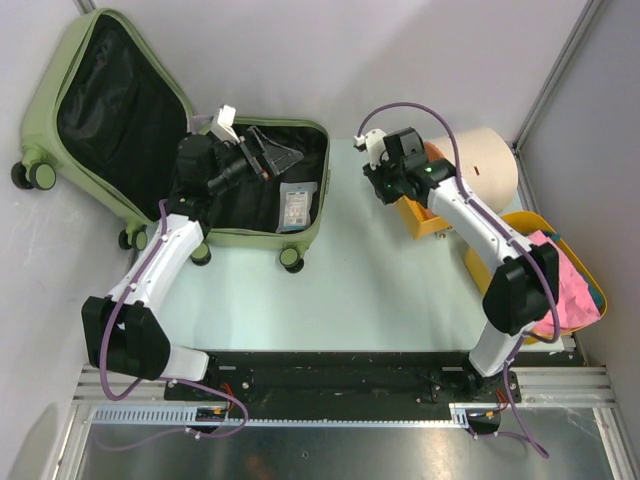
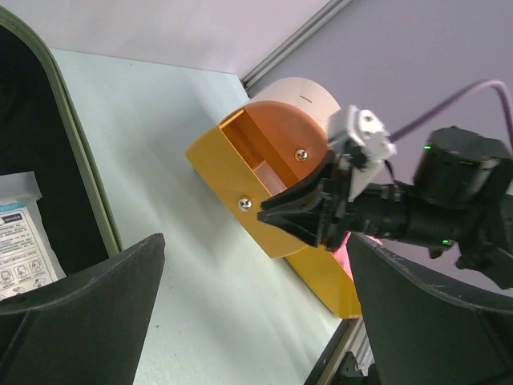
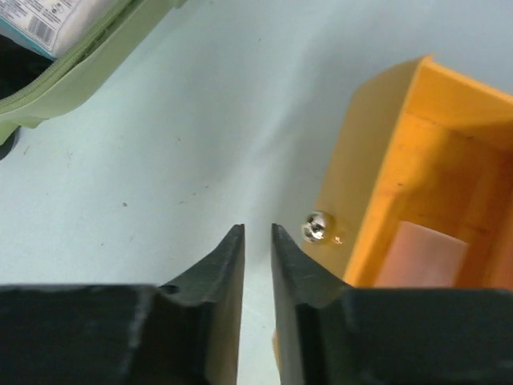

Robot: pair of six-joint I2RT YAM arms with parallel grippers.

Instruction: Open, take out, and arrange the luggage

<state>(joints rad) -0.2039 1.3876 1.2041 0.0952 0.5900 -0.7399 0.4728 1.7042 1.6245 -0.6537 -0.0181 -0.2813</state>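
- Luggage: lies open at the far left with contents inside. If you drag an item across its rim, the wheeled shell may roll.
- Left gripper: reaches high over the black lining and points right, fingers spread wide, empty.
- Right gripper: sits just left of the orange bin, fingers almost pressed together, empty. Swing right and you may knock the bin.

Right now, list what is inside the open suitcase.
Black lining and one clear sealed packet. The left gripper covers the middle; anything beneath it is hidden.
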